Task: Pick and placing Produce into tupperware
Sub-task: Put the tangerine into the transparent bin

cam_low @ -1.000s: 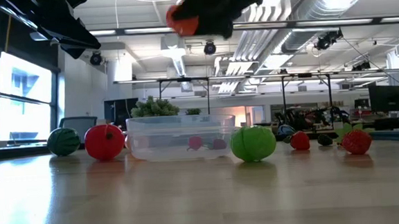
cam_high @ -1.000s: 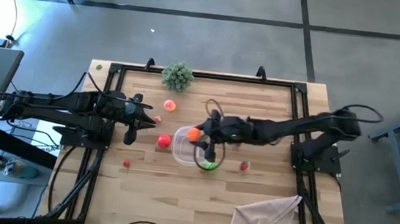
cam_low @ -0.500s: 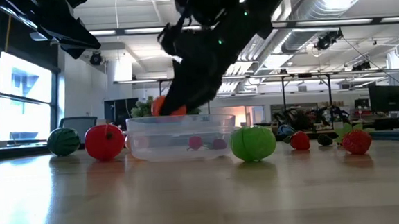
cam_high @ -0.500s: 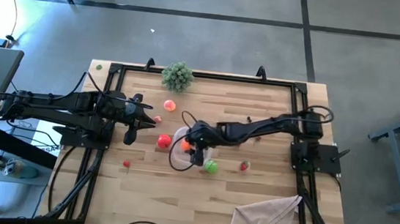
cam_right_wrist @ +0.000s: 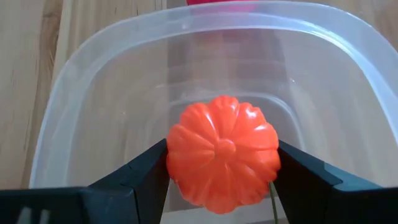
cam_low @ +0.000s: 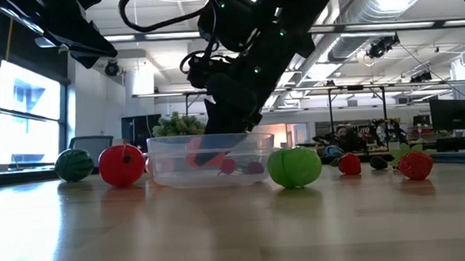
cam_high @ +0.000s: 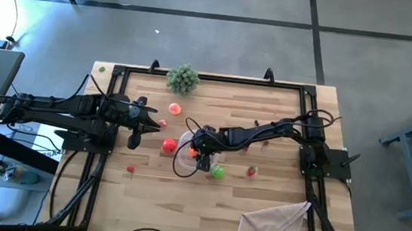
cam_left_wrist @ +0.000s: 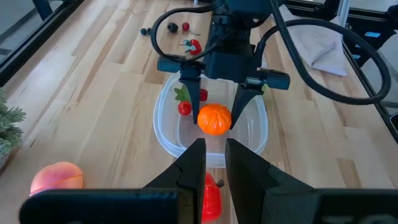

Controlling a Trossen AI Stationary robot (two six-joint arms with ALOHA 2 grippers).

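Right now the right gripper (cam_high: 201, 154) is lowered into the tupperware (cam_high: 185, 141), its jaws spread fairly wide and clamped on either side of the orange ribbed fruit (cam_right_wrist: 222, 153). In the right wrist view both dark fingers (cam_right_wrist: 142, 176) press against the fruit's flanks, and the fruit sits low inside the clear walls; whether it touches the floor of the container I cannot tell. The left wrist view shows the same grip from the front: the fruit (cam_left_wrist: 214, 119) between the two fingers over the tupperware (cam_left_wrist: 168, 134), with a small red piece (cam_left_wrist: 185, 108) already lying inside behind it.

The tupperware stands near the middle of the desk (cam_high: 281, 123). Just beside it, on the side toward the left arm, sits a red round fruit (cam_high: 168, 146); a green one (cam_high: 218, 172) lies just beside it toward the front edge. A peach-coloured fruit (cam_high: 174, 109) lies nearer the back edge, a small red berry (cam_high: 130, 170) toward the left front, and a strawberry (cam_high: 251, 171) to the right of the green one.

The left gripper (cam_high: 141, 130) hovers above the desk near the left edge, its jaws nearly closed with only a thin slot between them and nothing in it.

A grey-green sprig (cam_high: 182, 77) sits at the back edge, and a beige cloth (cam_high: 275, 219) lies near the front right corner.
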